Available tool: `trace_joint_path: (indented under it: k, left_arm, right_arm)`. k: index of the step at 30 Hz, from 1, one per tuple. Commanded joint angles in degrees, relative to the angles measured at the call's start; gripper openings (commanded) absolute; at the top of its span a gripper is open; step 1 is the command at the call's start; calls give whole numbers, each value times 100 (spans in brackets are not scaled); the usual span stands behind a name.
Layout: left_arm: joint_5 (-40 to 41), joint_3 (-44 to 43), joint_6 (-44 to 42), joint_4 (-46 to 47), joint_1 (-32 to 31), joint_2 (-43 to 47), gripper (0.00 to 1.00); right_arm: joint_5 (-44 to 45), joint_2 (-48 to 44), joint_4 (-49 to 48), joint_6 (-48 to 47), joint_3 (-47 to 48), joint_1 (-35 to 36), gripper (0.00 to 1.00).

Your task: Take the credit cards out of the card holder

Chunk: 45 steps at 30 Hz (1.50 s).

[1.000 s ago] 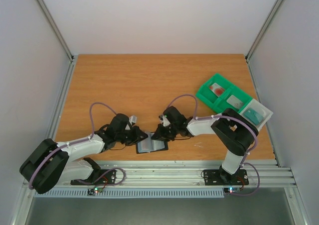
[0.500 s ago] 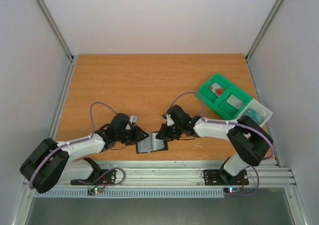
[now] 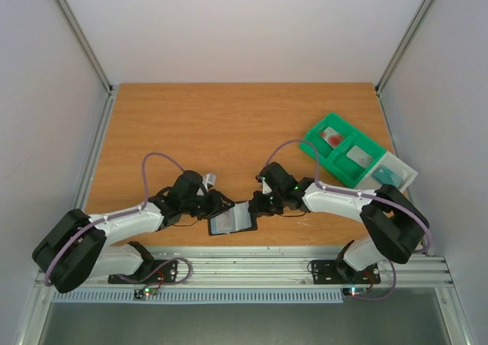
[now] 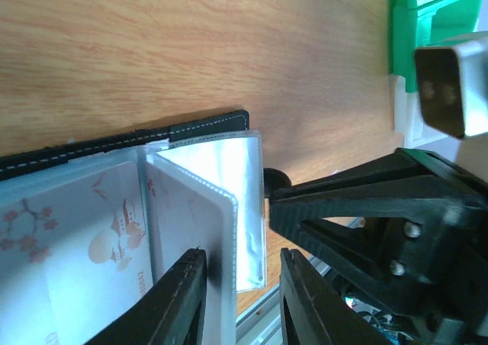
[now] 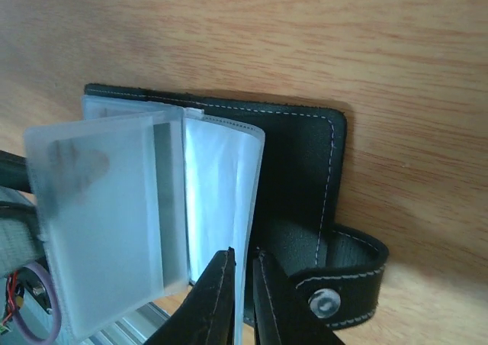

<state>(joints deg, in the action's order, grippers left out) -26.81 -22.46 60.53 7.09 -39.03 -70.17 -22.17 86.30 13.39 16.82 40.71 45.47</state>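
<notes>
The card holder (image 3: 232, 223), a black bi-fold wallet, lies open near the table's front edge between my grippers. In the left wrist view its black edge (image 4: 152, 135) shows, with clear sleeves holding pale credit cards (image 4: 84, 246), one printed with a red drawing. My left gripper (image 4: 240, 303) is open and straddles an upright sleeve with a card (image 4: 194, 230). In the right wrist view my right gripper (image 5: 244, 291) is shut on a thin clear sleeve (image 5: 217, 192) beside the snap tab (image 5: 335, 291). A frosted sleeve with a card (image 5: 107, 215) stands raised on the left.
A green compartment tray (image 3: 343, 150) sits at the right, with a red item (image 3: 332, 137) in one compartment and a teal item (image 3: 389, 177) in the white end section. The aluminium rail (image 3: 252, 265) runs just in front of the wallet.
The right arm has risen a little and its gripper has shifted slightly right at the wallet. The left gripper has moved in closer. The wallet's sleeves now stand fanned up.
</notes>
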Motion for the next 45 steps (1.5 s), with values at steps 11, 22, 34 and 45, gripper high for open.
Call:
trace_joint_path:
  k: [11,22,34,45]
  left_arm:
    - [-293,-470,231,1021,-264,-785,31]
    - [370,-228,112,457,-258,-644,37]
    - [466,140,222,910,-257,-838,39]
    - [421,174,292,1105,-256,-1160,39]
  right_arm:
    - [899,-1270,1049,-355,109,-63,11]
    - [308,-1094,663,-148,100,-57,11]
    - [-139,-433,137,118,131,19,12]
    - [-39,147,88,124,270,128,15]
